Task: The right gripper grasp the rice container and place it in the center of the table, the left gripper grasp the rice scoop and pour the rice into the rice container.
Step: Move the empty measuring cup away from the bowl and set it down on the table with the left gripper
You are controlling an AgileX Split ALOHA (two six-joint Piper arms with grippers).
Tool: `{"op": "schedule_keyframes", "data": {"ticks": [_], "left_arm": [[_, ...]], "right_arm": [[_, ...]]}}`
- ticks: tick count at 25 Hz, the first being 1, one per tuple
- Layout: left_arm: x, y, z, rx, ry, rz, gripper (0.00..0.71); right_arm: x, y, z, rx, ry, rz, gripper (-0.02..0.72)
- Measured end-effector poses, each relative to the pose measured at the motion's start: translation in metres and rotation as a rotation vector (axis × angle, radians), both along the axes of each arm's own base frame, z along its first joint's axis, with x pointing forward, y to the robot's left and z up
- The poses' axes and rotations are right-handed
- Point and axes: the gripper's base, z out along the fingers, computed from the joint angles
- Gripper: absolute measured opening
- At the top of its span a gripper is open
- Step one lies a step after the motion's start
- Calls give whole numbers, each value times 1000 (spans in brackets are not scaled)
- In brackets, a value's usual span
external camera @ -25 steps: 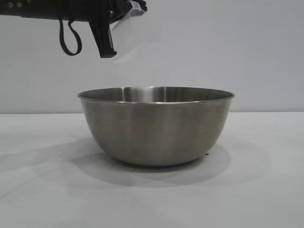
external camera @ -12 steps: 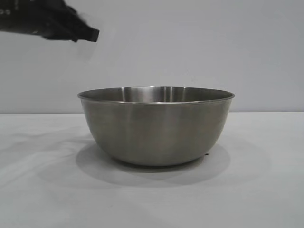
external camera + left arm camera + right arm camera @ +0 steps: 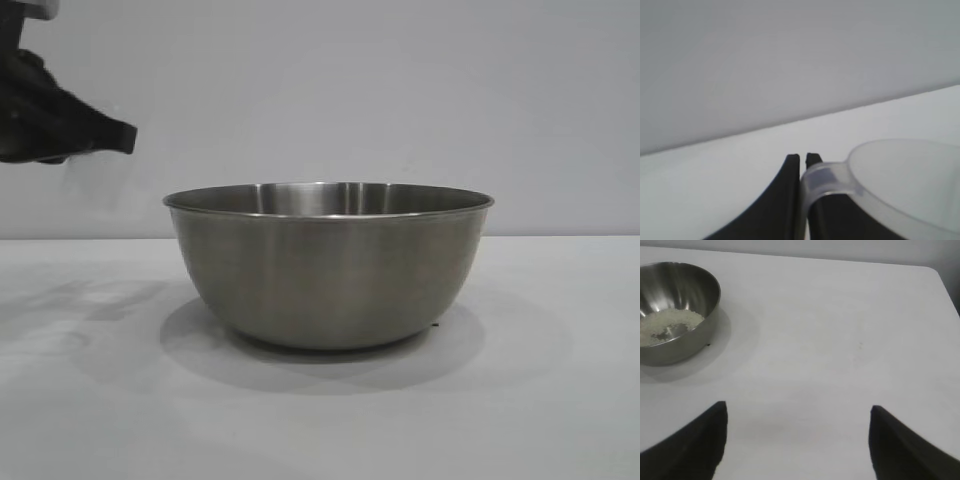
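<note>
I've swung my left claw [image 3: 120,138] away from the bowl [image 3: 328,265], pinched on the empty scoop [image 3: 900,185]; rice [image 3: 667,325] delivered, right claw [image 3: 797,440] gaping idle.

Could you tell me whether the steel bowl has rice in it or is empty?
It has rice: the right wrist view shows white grains on the bottom of the steel bowl.

- Rice container [image 3: 328,270]: brushed stainless steel, satin outside with fine horizontal grain; the inner wall was glossier and carried bright reflections.
- Rice [image 3: 667,325]: a matt, granular off-white mass on the container's floor.
- Rice scoop [image 3: 900,185]: frosted, translucent plastic, smooth, with a soft sheen along the rim.
- Left tool [image 3: 801,162]: black, smooth, matt fingers, plastic in look.
- Right tool [image 3: 797,440]: the same matt black finish.
- Counter [image 3: 560,400]: plain white, smooth and matt.
</note>
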Motion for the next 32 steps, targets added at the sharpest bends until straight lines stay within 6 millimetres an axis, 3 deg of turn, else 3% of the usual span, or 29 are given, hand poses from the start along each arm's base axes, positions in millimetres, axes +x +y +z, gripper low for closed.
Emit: {"op": "schedule_keyframes", "data": {"ticks": [7,21,28,32], "left_arm": [[4,21,-16,-102,54,42,0],[1,18,-38,-95,120,-11,0],[-6,17,-42,-87,147,-37,335],[-22,22,-39,-79,179,-35,340]], "right_arm": [[0,0,0,0,0,0,533],[0,0,0,0,0,0,533],[0,0,0,0,0,0,533],[0,0,0,0,0,0,533]]}}
